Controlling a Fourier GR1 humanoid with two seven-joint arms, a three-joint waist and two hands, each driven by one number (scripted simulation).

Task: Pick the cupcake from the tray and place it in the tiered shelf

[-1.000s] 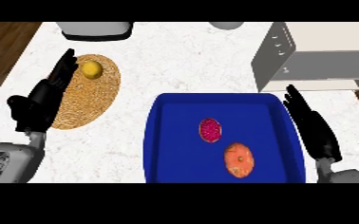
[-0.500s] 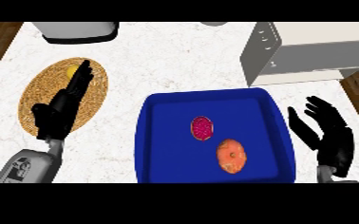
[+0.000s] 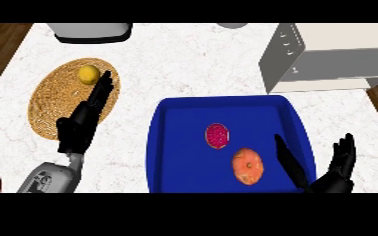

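on the glossy blue tray (image 3: 170,145), the round pink-topped cupcake (image 3: 217,135) sits just left of the right hand (image 3: 328,172)'s released, straight fingers (image 3: 289,161), beside a smooth orange fruit (image 3: 247,166), while the left hand (image 3: 83,122) rests open over the woven mat (image 3: 52,100).

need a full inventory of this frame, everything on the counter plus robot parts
tray: 1, blue, front centre of counter
cupcake: 1, pink-red top, in tray
orange round food: 1, orange, in tray, in front and to the right of cupcake
woven mat: 1, tan, counter's left
lemon: 1, yellow, on mat's far side
tiered shelf: 1, white-grey, far right
appliance: 1, grey with dark base, far left edge
round grey object: 1, far edge, mostly cut off
counter: 1, white marble
left hand: black, open, over mat
right hand: black, open, at tray's front right
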